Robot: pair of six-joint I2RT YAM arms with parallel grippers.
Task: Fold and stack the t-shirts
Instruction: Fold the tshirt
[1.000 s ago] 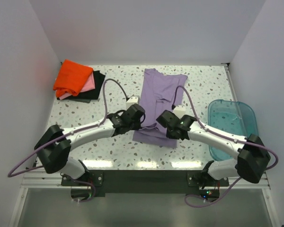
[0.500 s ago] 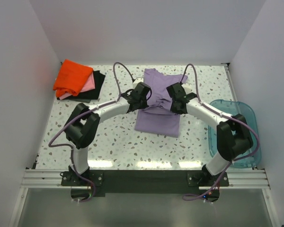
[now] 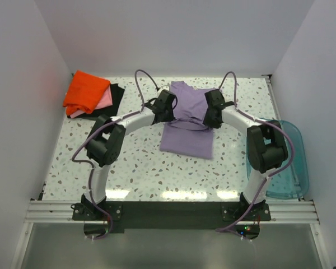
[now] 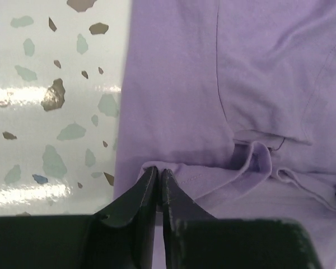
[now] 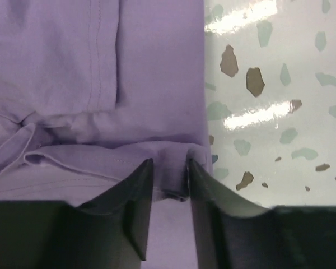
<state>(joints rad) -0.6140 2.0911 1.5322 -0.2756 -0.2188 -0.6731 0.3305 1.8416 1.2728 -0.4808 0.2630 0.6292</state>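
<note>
On the surface [image 3: 129,162]: lavender t-shirt [image 3: 186,143], long axis far-to-near, fold edge under both hands; left hand [image 4: 158,170] nearly closed at it, right hand [image 5: 169,163] parted around it.

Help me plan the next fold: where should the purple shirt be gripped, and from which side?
Probably pinch the purple shirt at both ends of the doubled edge across its middle, coming from the outer sides; there the hem curls up, offering a lip.
</note>
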